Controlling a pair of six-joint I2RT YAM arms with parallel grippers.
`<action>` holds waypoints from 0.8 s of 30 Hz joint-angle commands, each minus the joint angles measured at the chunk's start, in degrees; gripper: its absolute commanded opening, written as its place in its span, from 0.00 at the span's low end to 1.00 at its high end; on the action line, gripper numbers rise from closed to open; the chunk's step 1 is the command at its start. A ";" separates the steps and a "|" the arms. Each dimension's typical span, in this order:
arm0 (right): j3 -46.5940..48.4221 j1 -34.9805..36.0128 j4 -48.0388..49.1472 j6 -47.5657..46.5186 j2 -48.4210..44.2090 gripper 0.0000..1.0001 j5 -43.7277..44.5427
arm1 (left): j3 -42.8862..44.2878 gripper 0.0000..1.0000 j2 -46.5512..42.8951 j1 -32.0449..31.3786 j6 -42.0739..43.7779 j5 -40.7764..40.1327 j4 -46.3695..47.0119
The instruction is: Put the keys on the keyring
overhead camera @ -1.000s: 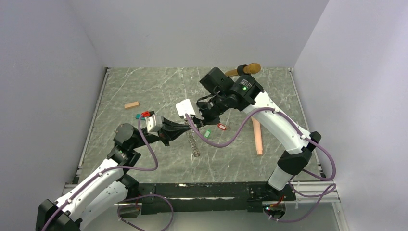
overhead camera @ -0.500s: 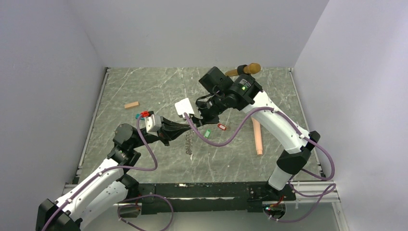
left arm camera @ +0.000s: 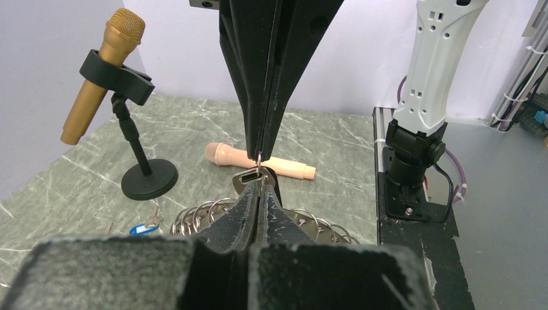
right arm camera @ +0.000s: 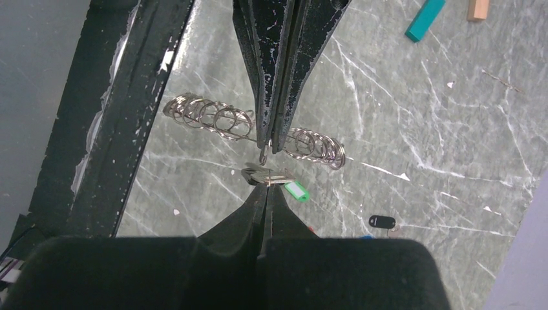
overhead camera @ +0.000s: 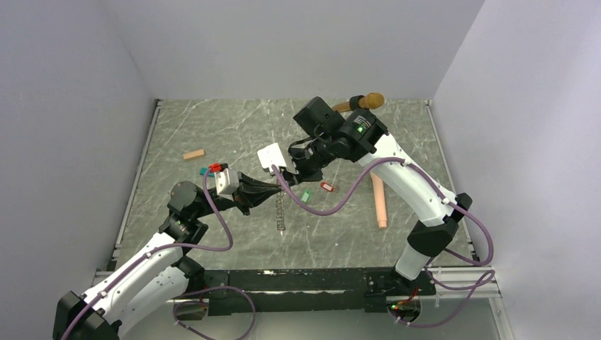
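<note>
My left gripper (overhead camera: 274, 188) (left arm camera: 260, 185) is shut on the keyring (overhead camera: 281, 212), a metal ring rimmed with many small loops that hangs below it above the table. The ring's loops show in the left wrist view (left arm camera: 197, 216) and in the right wrist view (right arm camera: 207, 116). My right gripper (overhead camera: 291, 174) (right arm camera: 265, 188) is shut on a silver key (right arm camera: 266, 174). Its tips meet the left gripper's tips, with one small loop (right arm camera: 263, 155) between them. A red-tagged key (overhead camera: 326, 186), a black-tagged key (right arm camera: 382, 221) and a blue-tagged key (left arm camera: 143, 227) lie on the table.
A gold microphone (overhead camera: 363, 102) stands on a black-based stand (left arm camera: 150, 181) at the back. A peach microphone (overhead camera: 380, 201) lies to the right. A tan block (overhead camera: 193, 154) and a teal block (right arm camera: 425, 11) lie to the left.
The hanging keyring has swung slightly to the left under the left gripper. Both grippers stay tip to tip and have hardly moved.
</note>
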 commanded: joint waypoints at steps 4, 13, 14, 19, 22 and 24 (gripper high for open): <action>2.38 0.35 0.62 0.72 0.15 0.00 -2.10 | 0.94 0.00 -0.82 0.29 0.31 -0.46 2.80; 2.31 0.33 0.08 0.34 0.44 0.00 -3.52 | 0.77 0.00 -1.36 0.28 0.55 -0.82 2.66; 2.42 0.38 0.01 0.33 0.54 0.00 -3.53 | 0.77 0.00 -1.48 0.30 0.67 -0.90 2.49; 2.60 0.27 -0.18 0.23 0.55 0.00 -3.97 | 0.77 0.00 -1.54 0.28 0.79 -0.93 2.33; 2.57 0.29 -0.21 0.32 0.54 0.00 -4.12 | 0.79 0.00 -1.44 0.28 0.56 -0.87 2.63; 2.76 0.29 -0.06 0.38 0.53 0.00 -3.99 | 0.77 0.00 -1.44 0.27 0.66 -0.86 2.54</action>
